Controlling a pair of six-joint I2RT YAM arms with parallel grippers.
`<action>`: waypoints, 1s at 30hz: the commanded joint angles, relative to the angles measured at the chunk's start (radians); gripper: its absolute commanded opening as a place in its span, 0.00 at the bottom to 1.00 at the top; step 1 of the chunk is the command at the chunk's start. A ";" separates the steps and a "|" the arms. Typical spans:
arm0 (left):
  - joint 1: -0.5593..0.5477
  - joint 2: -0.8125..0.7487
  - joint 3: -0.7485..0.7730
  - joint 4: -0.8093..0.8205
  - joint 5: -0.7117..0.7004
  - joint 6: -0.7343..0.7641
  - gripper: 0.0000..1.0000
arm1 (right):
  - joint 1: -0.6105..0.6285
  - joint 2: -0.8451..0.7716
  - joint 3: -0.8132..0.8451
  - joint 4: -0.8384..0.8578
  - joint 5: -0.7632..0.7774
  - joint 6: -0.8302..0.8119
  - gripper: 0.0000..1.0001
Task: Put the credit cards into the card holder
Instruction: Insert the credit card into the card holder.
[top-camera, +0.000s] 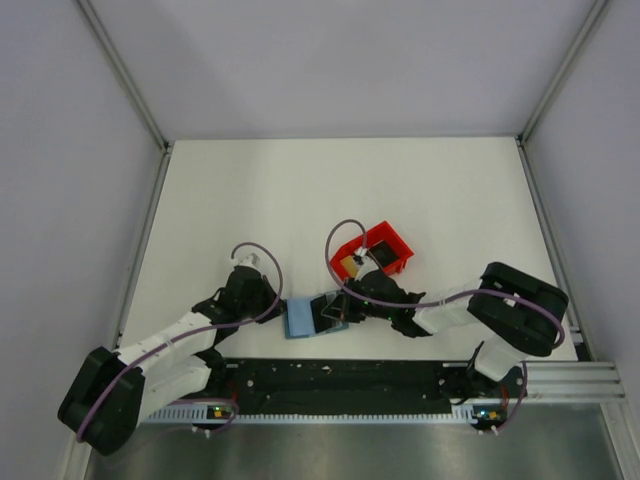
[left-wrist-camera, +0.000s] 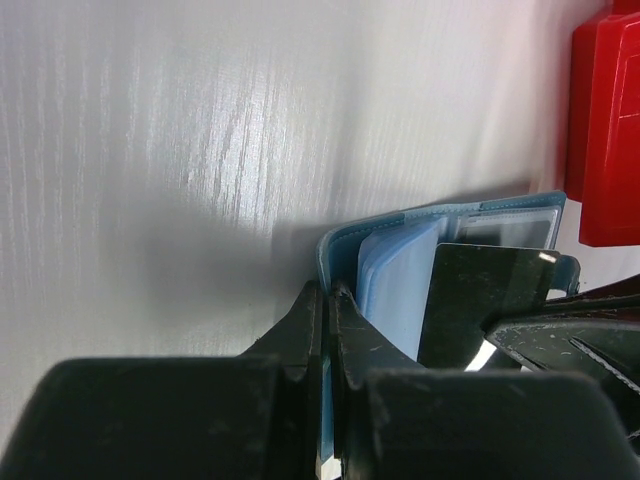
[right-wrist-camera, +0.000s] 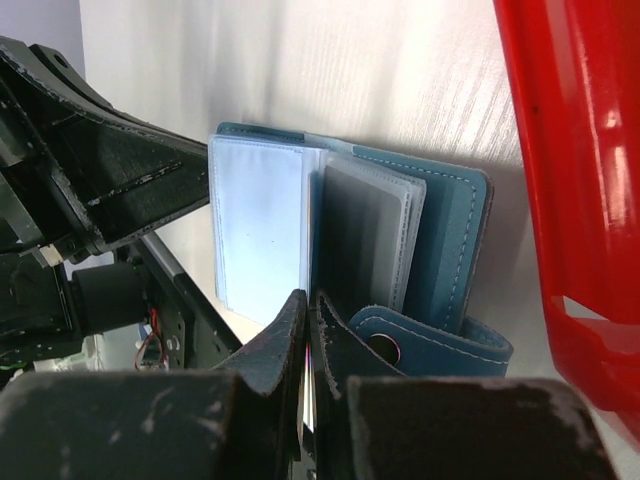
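The teal-blue card holder (top-camera: 300, 320) lies open near the table's front edge, between the two grippers. My left gripper (left-wrist-camera: 330, 292) is shut on the edge of its cover (left-wrist-camera: 345, 250); it also shows in the top view (top-camera: 283, 310). My right gripper (right-wrist-camera: 310, 298) is shut on a black card (left-wrist-camera: 480, 300), seen edge-on between its jaws, with its far end at the clear pockets (right-wrist-camera: 365, 240) of the holder (right-wrist-camera: 450, 230). I cannot tell how deep it sits. In the top view my right gripper (top-camera: 338, 312) is just right of the holder. A gold card (top-camera: 348, 266) and a dark card (top-camera: 385, 250) lie in the red bin.
The red bin (top-camera: 400, 248) stands just behind the right gripper and shows close by in the right wrist view (right-wrist-camera: 570, 150) and the left wrist view (left-wrist-camera: 605, 130). The holder's snap strap (right-wrist-camera: 440, 345) curls beside the right jaws. Grey walls enclose the white table (top-camera: 300, 200).
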 joint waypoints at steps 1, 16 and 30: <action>0.002 0.015 -0.014 0.000 -0.036 0.015 0.00 | -0.021 0.009 -0.019 0.066 -0.007 0.010 0.00; 0.002 0.047 -0.008 0.010 -0.036 0.022 0.00 | -0.055 0.135 -0.016 0.178 -0.116 0.020 0.00; 0.002 0.048 -0.008 0.004 -0.042 0.019 0.00 | -0.055 0.017 -0.002 -0.027 0.021 -0.028 0.00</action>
